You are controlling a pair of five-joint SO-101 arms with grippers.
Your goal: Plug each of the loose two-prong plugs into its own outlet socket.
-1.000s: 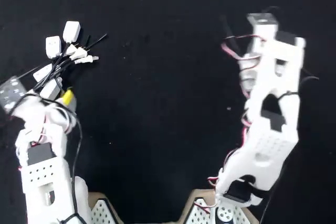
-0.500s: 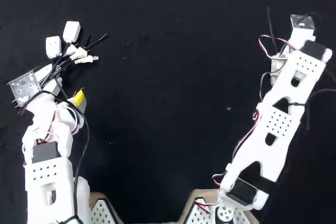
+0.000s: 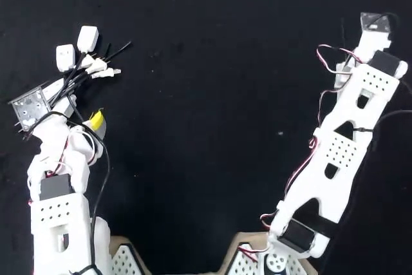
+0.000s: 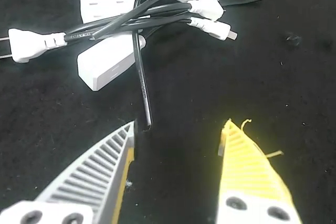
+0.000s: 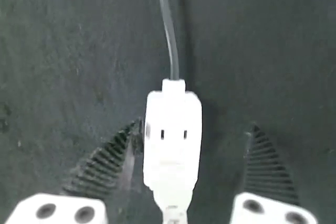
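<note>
A tangle of black cables with white two-prong plugs (image 3: 96,67) and white outlet sockets (image 3: 76,47) lies at the table's far left. In the left wrist view, two socket blocks (image 4: 109,62) and several plugs (image 4: 209,9) lie just ahead of my left gripper (image 4: 178,127). It is open, with nothing between its grey and yellow fingers (image 4: 247,163). My right gripper (image 5: 194,127) is open at the far right of the table. A white two-slot socket (image 5: 172,140) with a cable (image 5: 168,30) lies between its fingers, close to one of them.
The black table (image 3: 206,94) stretches between the two arms. The right arm (image 3: 351,133) reaches diagonally toward the far right corner. The left arm (image 3: 55,185) stands at the near left, just short of the cable tangle.
The right arm has swung rightward and farther out over the last second. The left gripper has shifted a little to the right. Little has moved in the last half second.
</note>
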